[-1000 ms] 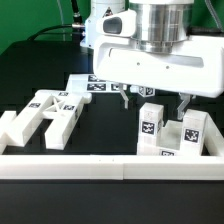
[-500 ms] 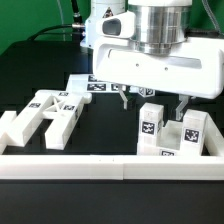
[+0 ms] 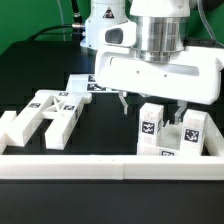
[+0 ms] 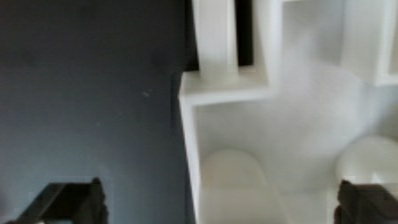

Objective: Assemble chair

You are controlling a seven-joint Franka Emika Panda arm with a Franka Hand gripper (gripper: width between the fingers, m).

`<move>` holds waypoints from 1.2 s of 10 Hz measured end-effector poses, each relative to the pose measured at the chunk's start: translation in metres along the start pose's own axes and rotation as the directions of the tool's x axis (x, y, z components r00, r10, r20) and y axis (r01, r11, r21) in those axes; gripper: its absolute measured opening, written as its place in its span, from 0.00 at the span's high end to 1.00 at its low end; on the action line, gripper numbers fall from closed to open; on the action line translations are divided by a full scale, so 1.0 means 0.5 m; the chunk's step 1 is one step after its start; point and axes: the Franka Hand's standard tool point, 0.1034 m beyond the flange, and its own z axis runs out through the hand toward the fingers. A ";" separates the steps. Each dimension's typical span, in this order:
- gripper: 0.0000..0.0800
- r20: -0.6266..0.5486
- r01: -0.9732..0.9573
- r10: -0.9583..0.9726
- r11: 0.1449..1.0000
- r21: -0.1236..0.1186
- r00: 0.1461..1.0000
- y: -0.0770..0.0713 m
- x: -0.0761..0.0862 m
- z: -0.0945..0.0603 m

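Hovering over the dark bench (image 3: pixel 100 130), the Panda arm (image 3: pixel 155 35) fills the 12 o'clock half of the exterior view. Its gripper (image 3: pixel 153 110) is spread wide and holds nothing. Its 2 dark fingers (image 3: pixel 123 102) straddle one of the upright chair pieces (image 3: pixel 165 132), apparently clear of them. A long white border rail (image 3: pixel 110 166) runs across 6 o'clock.

The chair is not yet built. 1 group of parts stands upright at 4 o'clock, close against the rail. A second group, the flat-lying chair pieces (image 3: pixel 45 115), sits at 8 o'clock, well apart from the first. The marker board (image 3: pixel 82 82) lies flat toward 11 o'clock, behind both groups.

In the wrist view a white moulded piece (image 4: pixel 267 130) sits between the fingertips (image 4: pixel 71 203), showing square edges, a narrow slot and rounded hollows.

The parts look like hard, smooth white plastic: blocky slabs, legs and bars, each with black-and-white square tags (image 3: pixel 148 128). I judge them stiff, light and not fragile, though slick enough to twist in a loose pinch. The best hold is likely across 2 flat parallel faces near a piece's middle, away from the hollows and edges.
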 end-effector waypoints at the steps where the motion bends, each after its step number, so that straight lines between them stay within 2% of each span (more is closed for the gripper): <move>1: 0.19 0.001 0.003 -0.003 1.000 -0.005 1.000 0.002 -0.006 0.011; 7: 0.19 0.016 0.015 -0.014 0.999 -0.034 1.000 0.018 -0.022 0.077; 9: 0.19 0.014 0.015 -0.015 0.999 -0.036 1.000 0.020 -0.024 0.084; 12: 0.72 0.014 0.015 -0.015 0.999 -0.037 1.000 0.020 -0.024 0.084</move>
